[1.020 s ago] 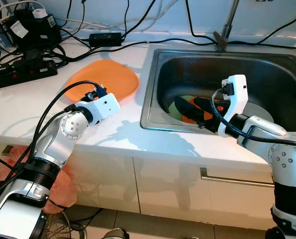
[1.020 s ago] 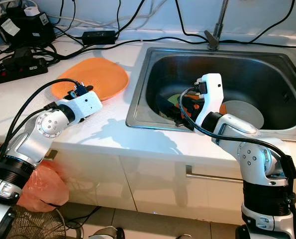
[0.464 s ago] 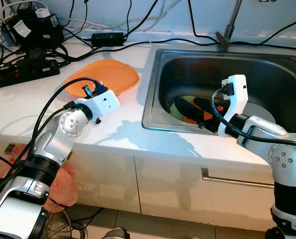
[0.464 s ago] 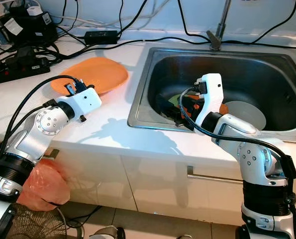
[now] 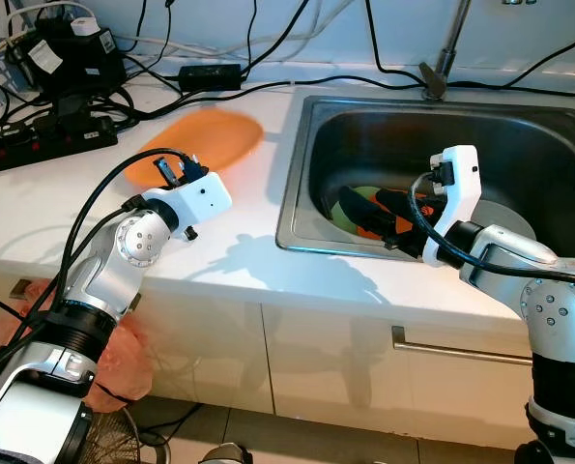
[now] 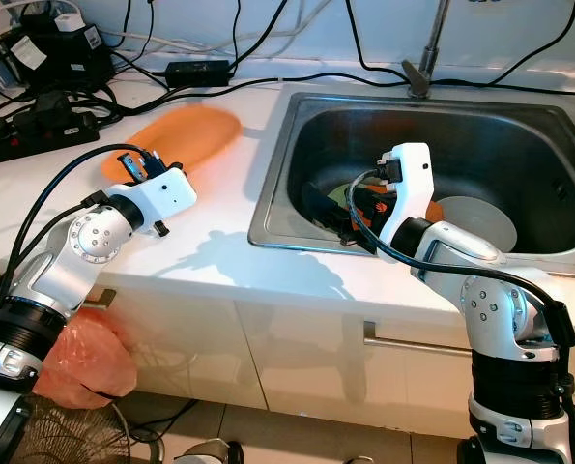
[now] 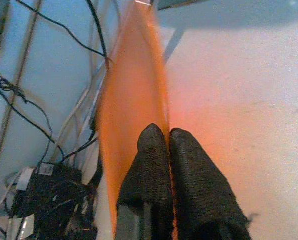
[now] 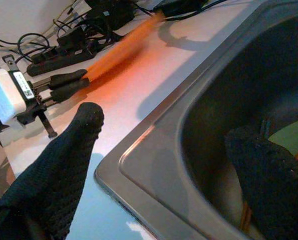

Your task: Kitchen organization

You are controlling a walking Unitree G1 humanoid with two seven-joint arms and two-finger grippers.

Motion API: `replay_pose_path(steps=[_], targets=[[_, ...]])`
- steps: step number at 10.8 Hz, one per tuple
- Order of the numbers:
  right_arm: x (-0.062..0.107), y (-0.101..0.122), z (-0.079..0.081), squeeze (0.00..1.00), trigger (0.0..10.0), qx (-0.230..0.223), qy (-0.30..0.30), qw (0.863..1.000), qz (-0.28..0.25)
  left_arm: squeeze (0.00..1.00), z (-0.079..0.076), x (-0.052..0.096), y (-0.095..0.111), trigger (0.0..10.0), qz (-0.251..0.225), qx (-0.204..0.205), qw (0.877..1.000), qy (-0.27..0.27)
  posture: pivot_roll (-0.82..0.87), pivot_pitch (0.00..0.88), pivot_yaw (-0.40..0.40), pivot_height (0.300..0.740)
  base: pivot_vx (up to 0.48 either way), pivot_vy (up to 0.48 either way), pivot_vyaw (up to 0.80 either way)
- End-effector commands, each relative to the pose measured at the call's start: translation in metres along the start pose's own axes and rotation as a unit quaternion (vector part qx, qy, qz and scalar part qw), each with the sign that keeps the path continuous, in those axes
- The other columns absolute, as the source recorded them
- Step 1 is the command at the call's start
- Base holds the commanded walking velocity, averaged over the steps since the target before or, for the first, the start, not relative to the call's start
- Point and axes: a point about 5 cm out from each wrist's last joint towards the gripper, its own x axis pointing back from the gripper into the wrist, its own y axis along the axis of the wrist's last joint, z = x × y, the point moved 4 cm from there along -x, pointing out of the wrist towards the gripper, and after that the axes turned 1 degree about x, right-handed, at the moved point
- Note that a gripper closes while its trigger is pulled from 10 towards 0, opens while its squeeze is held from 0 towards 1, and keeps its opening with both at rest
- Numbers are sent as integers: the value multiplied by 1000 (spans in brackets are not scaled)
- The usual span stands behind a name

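Observation:
An orange plate (image 5: 202, 138) is tilted up off the white counter (image 5: 239, 256), blurred from motion. My left gripper (image 7: 169, 146) is shut on its near rim, just left of the sink (image 5: 297, 242); the same plate (image 7: 133, 95) appears edge-on in the left wrist view. My right gripper (image 8: 166, 127) hangs open over the sink's near left corner, holding nothing. Under it in the sink lie a green plate (image 5: 353, 197), an orange item (image 5: 369, 230) and a white bowl (image 6: 475, 220), partly hidden by the arm.
Black power strips (image 5: 36, 145), an adapter (image 5: 208, 72) and many cables crowd the back left of the counter. The tap (image 5: 442, 48) rises behind the sink. An orange bag (image 6: 84, 358) hangs from a cabinet handle below the counter edge.
The left gripper has raised the orange plate's near rim and drawn it slightly left, so it now tilts and blurs. The right arm has stayed still.

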Motion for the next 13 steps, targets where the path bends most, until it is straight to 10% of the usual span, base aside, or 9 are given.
replay_pose_path(steps=[1,5,7,13], targets=[[1,-1,-1,310,10000,-5,-1,1000,2,0,-10,3,-13,0,24,1,1000,-9,72,59,55,740,0,0,0],[-1,6,-3,310,10000,-32,-1,999,-20,0,7,3,20,0,-51,-50,993,89,75,58,50,740,0,0,0],[-4,24,-2,0,10000,-89,12,994,-69,0,-2,2,57,0,-125,-66,981,130,75,54,46,740,0,0,0],[-1,55,21,0,10000,-140,84,975,-153,0,-42,-9,139,0,-259,-66,953,143,62,57,52,740,0,0,0]])
